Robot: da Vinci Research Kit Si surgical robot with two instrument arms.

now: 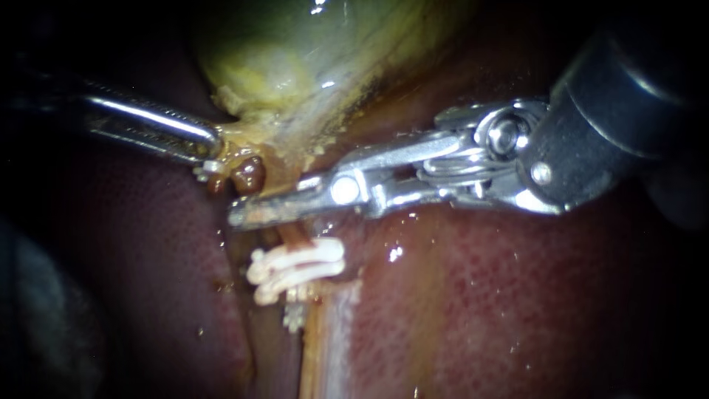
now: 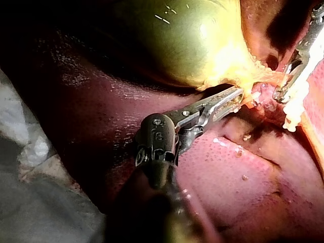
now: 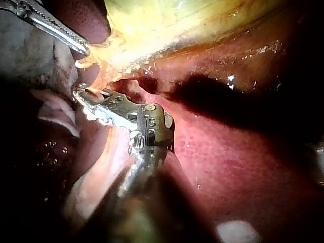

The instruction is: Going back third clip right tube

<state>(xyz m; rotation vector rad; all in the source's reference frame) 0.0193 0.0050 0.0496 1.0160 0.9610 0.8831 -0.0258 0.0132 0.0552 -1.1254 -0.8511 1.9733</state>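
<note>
The endoscope view alone plainly shows the cluster of white ridged clips, clamped across the thin brownish tube on the dark red liver. My right instrument, bright steel with two slim jaws, is closed on that tube just above the clips. My left instrument, slim and silver, has its jaws clamped on yellowish tissue at the neck of the green-yellow gallbladder. The left wrist view shows this grip from behind, while the right wrist view hides the clips under its own instrument.
</note>
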